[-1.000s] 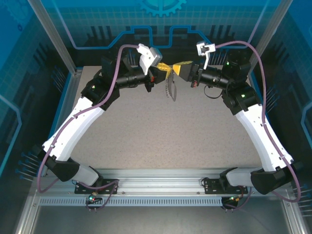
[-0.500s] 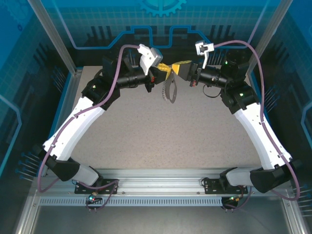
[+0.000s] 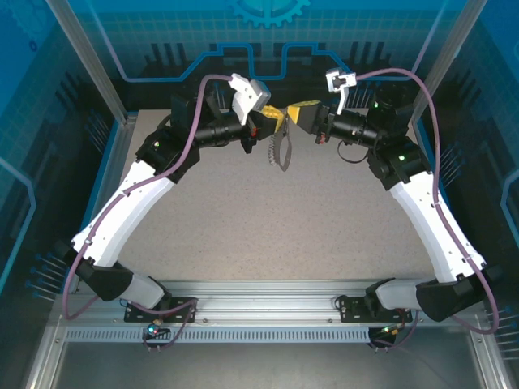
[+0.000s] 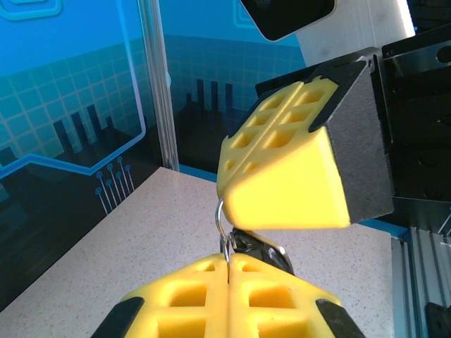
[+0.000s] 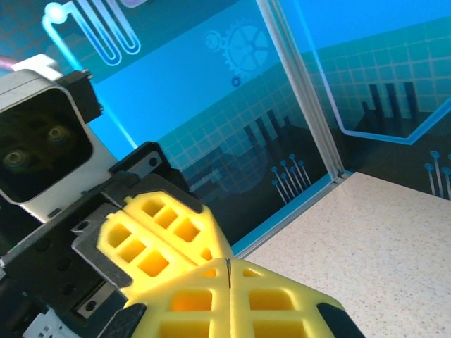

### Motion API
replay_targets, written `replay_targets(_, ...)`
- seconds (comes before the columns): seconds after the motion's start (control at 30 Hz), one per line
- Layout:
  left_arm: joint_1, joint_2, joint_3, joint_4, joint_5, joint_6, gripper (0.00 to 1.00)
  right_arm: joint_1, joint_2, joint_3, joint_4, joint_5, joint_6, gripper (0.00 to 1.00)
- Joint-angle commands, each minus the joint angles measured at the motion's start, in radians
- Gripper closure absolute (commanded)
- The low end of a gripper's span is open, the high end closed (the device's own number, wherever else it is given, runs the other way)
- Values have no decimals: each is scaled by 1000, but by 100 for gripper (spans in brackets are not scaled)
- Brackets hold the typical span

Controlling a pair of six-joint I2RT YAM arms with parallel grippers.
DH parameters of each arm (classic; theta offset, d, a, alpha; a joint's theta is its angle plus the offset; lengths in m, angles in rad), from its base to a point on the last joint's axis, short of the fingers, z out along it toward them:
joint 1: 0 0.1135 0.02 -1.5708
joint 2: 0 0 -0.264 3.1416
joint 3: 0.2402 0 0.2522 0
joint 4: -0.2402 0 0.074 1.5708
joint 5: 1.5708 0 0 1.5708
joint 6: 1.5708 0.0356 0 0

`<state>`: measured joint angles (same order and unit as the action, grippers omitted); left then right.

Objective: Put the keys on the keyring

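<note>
Above the table's far edge, the closed left gripper and closed right gripper are meeting tip to tip; the keyring is hanging vertically beneath them, apparently from the left one.

Two pincers, the left pincer and right pincer, one keyring, one table.

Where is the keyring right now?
In the top view the keyring dangles over the far middle of the table, just below where the left gripper and right gripper meet.
</note>
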<state>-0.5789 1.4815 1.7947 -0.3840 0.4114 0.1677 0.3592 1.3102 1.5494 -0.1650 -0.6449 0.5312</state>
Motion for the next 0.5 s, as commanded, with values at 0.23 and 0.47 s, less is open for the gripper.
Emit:
replay_targets(0.23,-7,-38,-6,97,18,7,100,-38,-5,-44,3,9,31,100)
replay_targets(0.47,-9,-55,-45,167,-9,-23,100,-49,12,-57,45,-68,77,100)
